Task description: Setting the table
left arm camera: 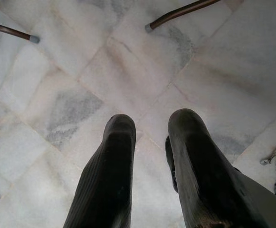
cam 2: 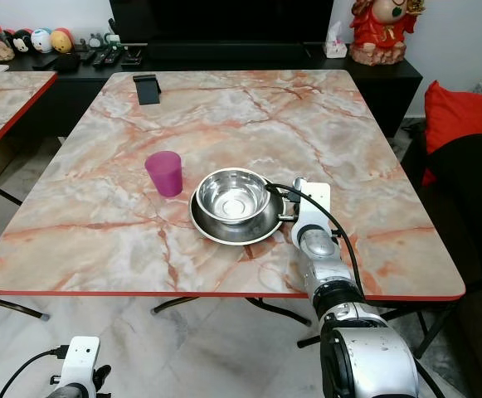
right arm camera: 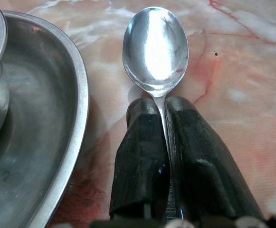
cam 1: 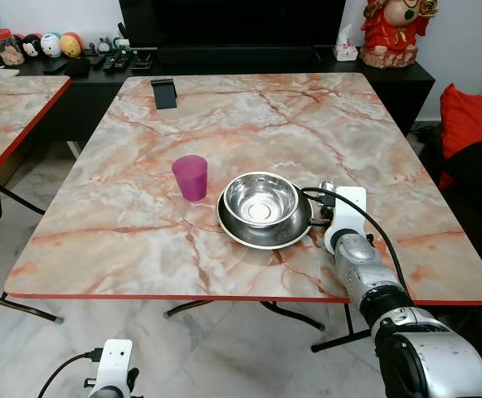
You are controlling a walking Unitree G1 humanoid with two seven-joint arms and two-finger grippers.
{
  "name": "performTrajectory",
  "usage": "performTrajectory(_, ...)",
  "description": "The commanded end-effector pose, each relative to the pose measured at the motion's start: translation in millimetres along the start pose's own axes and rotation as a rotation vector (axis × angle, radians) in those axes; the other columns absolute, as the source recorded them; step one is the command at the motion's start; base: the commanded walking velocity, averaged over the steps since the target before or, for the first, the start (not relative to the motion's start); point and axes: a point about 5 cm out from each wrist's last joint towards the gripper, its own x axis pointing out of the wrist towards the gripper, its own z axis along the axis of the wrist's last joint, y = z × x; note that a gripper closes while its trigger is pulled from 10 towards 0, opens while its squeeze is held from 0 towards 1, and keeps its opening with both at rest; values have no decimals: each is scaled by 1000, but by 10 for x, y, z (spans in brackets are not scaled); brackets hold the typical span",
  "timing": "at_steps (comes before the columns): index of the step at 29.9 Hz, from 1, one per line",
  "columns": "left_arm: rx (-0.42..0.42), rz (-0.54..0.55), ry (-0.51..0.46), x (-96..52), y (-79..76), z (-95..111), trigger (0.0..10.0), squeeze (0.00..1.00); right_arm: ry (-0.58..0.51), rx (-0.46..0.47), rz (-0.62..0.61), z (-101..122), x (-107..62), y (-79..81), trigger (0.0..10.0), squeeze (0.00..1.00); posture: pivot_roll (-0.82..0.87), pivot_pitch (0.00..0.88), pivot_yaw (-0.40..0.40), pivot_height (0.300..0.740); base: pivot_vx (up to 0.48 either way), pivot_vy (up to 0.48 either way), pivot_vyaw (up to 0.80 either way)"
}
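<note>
Our right gripper (right arm camera: 160,107) pinches the spoon (right arm camera: 155,47) just beside the plate (right arm camera: 57,142), likely its place setting; left gripper (left arm camera: 149,137) hangs parted, empty.

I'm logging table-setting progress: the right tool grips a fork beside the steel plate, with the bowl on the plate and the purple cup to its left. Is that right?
One thing is wrong: the right tool grips a spoon, not a fork, as the right wrist view shows. The rest holds: it is beside the steel plate, the bowl sits on the plate, and the purple cup stands to its left.
</note>
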Motion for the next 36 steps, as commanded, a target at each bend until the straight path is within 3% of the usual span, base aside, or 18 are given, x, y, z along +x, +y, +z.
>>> performTrajectory(1, 18, 8, 23, -12, 34, -52, 10000, 0, 43, 2, 2, -126, -16, 11, 10000, 329, -15, 22, 17, 740, 0, 0, 0)
performTrajectory(31, 23, 8, 22, -14, 41, -57, 10000, 0, 49, 8, 7, -146, -19, 32, 10000, 365, -8, 9, 17, 740, 0, 0, 0)
performTrajectory(34, 25, 9, 23, -14, 41, -57, 10000, 0, 50, 8, 7, -150, -20, 32, 10000, 561, -8, 9, 17, 740, 0, 0, 0)
performTrajectory(36, 25, 8, 23, -14, 41, -58, 10000, 0, 51, 8, 7, -152, -20, 33, 10000, 573, -8, 9, 17, 740, 0, 0, 0)
